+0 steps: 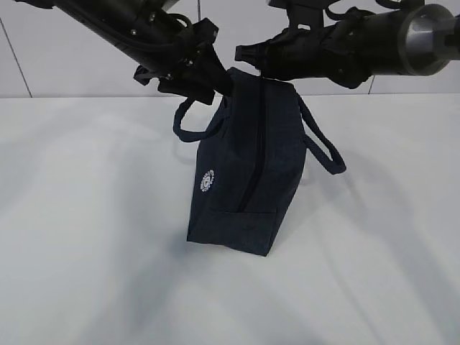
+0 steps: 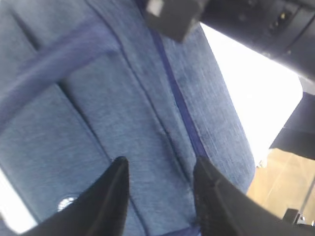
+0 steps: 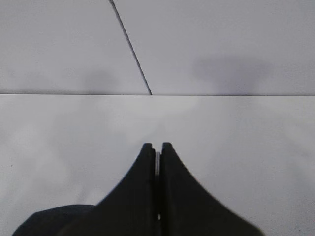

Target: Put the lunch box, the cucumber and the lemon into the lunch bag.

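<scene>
Boxy dark navy fabric lunch bag (image 1: 248,165) mid white counter (image 1: 86,251); left pincer (image 2: 160,189) part open at its top; right pincer (image 3: 156,152) together, holding a thin silver sliver

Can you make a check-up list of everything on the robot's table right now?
Surface: white table, bare where it shows.
Job's things: dark blue lunch bag standing tilted, zipper closed as far as seen; lunch box, cucumber and lemon nothing seen.
Clutter: nothing seen.
Grippers: left gripper at the bag's top, fingers either side of the fabric by the zipper; right gripper shut, a thin silver sliver between its tips, what it is cannot be told.
Cables: some on the left arm.
Surroundings: white panelled wall.
</scene>
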`<state>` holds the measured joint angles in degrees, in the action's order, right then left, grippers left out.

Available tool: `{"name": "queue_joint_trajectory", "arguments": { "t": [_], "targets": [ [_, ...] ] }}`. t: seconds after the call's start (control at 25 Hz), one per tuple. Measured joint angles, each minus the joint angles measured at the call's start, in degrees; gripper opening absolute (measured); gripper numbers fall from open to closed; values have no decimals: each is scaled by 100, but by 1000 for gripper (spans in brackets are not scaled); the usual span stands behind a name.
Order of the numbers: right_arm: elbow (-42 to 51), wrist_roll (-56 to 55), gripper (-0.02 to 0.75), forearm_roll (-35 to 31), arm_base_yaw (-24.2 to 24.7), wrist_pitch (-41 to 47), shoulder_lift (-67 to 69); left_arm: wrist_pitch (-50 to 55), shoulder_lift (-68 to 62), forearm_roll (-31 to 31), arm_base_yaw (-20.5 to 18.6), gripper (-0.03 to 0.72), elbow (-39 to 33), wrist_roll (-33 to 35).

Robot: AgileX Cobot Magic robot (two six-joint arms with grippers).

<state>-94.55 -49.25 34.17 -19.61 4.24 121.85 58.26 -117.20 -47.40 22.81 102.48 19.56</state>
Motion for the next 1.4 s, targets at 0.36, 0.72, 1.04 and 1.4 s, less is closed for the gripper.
{"name": "queue_joint_trajectory", "arguments": {
  "t": [0.36,0.72,1.04,1.4],
  "targets": [
    [0,-19,6,4,0,0,0,0,-71,124,137,319,0,-103],
    [0,-24,6,4,0,0,0,-175,-438,81,213,314,7,-98],
    [0,-46,6,-9,0,211,0,139,-547,384,213,-2,12,96],
    [0,-160,6,-22,-10,350,0,758,-547,594,158,-8,48,437]
  ]
}}
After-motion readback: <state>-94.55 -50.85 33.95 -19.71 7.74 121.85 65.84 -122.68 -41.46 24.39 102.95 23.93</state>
